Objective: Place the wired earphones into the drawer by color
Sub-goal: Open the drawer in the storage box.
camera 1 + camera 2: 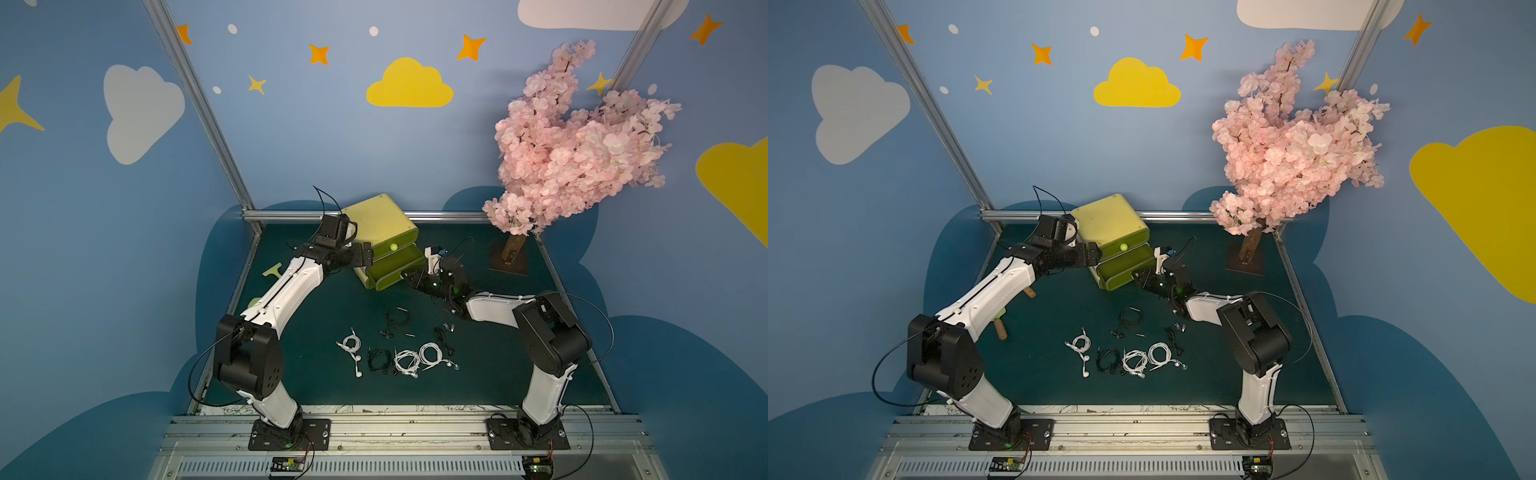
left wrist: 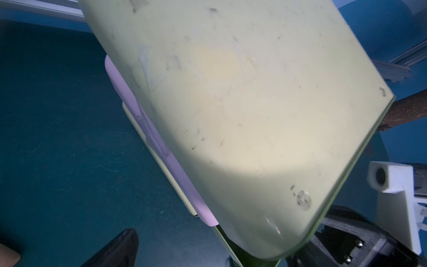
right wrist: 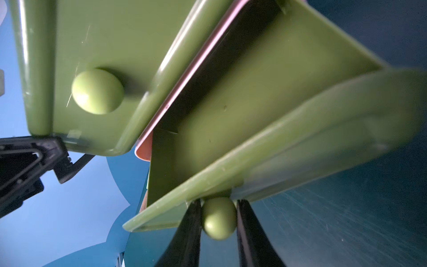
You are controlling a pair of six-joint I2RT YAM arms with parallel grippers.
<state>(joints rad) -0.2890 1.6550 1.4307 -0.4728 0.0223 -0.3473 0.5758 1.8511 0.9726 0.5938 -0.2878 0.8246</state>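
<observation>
Right wrist | right gripper (image 3: 218, 204) pinches lower drawer knob (image 3: 219, 222) | left gripper (image 1: 367, 254) wide open, empty, beside cabinet (image 1: 380, 220) | advice: pull straight, level

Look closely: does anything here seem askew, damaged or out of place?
The green drawer unit sits skewed to the back rail, its top scuffed and stained. Its lower drawer stands pulled out, the right claw shut on its knob.

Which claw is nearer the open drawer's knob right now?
Right. The right claw is shut on the open drawer's knob, one finger on either side of it. The left claw stands open at the cabinet side, away from that knob.
</observation>
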